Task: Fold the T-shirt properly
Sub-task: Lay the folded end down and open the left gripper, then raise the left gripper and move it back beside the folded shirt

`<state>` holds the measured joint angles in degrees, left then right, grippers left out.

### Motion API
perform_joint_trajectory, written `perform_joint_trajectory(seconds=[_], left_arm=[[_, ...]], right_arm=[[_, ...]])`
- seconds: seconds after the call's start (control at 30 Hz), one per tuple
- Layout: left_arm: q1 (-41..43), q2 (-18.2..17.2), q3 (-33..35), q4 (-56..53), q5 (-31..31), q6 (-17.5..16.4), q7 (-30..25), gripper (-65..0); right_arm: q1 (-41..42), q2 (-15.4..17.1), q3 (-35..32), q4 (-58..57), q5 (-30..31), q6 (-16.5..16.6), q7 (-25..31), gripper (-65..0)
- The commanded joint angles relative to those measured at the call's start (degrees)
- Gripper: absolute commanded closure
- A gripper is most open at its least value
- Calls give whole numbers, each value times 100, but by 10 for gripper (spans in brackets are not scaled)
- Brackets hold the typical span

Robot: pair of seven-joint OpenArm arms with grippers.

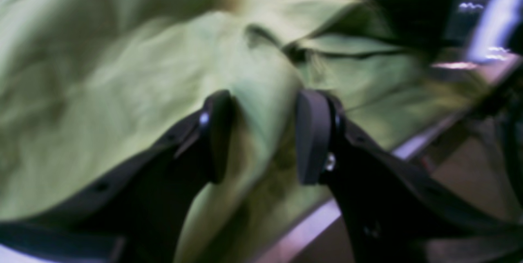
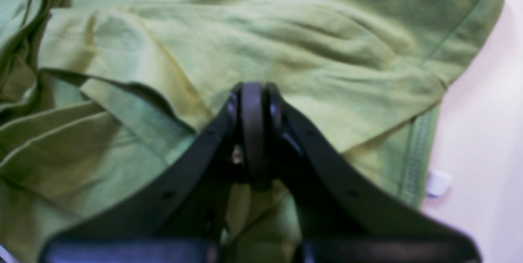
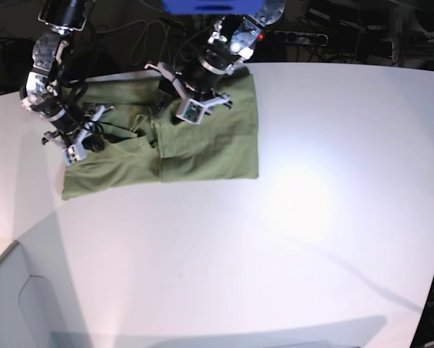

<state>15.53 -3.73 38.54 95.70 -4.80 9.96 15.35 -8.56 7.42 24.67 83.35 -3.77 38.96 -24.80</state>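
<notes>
Lying flat on the white table (image 3: pixel 333 217), the T-shirt (image 3: pixel 202 145) is seen at the far left of the base view, partly folded, with both arms working over it.

Left gripper (image 1: pixel 263 136): jaws are held apart, and a raised ridge of olive cloth runs up between the 2 pads (image 1: pixel 312 136). Whether the pads actually press that ridge cannot be told; the left wrist view is blurred. Cloth is spread ahead of and to the left of this pincer. To its right and below, the table edge is seen, with dark blurred hardware at the top right corner.

Right gripper (image 2: pixel 253 132): jaws are closed tight, pads pressed together. No fabric is seen caught between them in the right wrist view; bunched cloth sits just beneath and behind the tips. A folded flap with a stitched hem lies just left of the pincer, and a sleeve edge with double stitching (image 2: pixel 414 157) lies to its right. Beyond that hem, bare table and a small white tag-like piece (image 2: pixel 437 183) are seen.

In the base view, the left gripper (image 3: pixel 195 107) is placed over the shirt's upper middle, near a vertical crease (image 3: pixel 159 148). The right gripper (image 3: pixel 83 141) is placed over the shirt's left edge. The shirt's right part is laid smooth and squared; the left part is wrinkled, with a lower corner spread outward.
</notes>
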Motion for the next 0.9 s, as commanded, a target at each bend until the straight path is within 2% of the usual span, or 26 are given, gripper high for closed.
perform_joint_trajectory(seconds=[0.0,0.17,0.4,0.57,0.7,0.87], left_arm=[[43,-63,194,228,53,-86,-168,-247],[43,-467,361,535,36,-86,-160,-247],[271,-810,36,1344,27,-51,-177,-247],[324,-757,-228,1502,27,-59,-151,-250],[25,-528,-246,993,1,-68,-133,-250],[-230,-317,-131,201,-500,-94,-133,-248]], right_arm=[[7,45,-1,56,-5,104,-74,0],[25,36,-1,56,-5,104,-65,0],[16,36,26,337,-5,104,-83,0],[-1,36,35,874,-5,104,-101,0],[-1,27,35,1067,-5,104,-101,0],[-1,27,35,1102,-5,104,-101,0]])
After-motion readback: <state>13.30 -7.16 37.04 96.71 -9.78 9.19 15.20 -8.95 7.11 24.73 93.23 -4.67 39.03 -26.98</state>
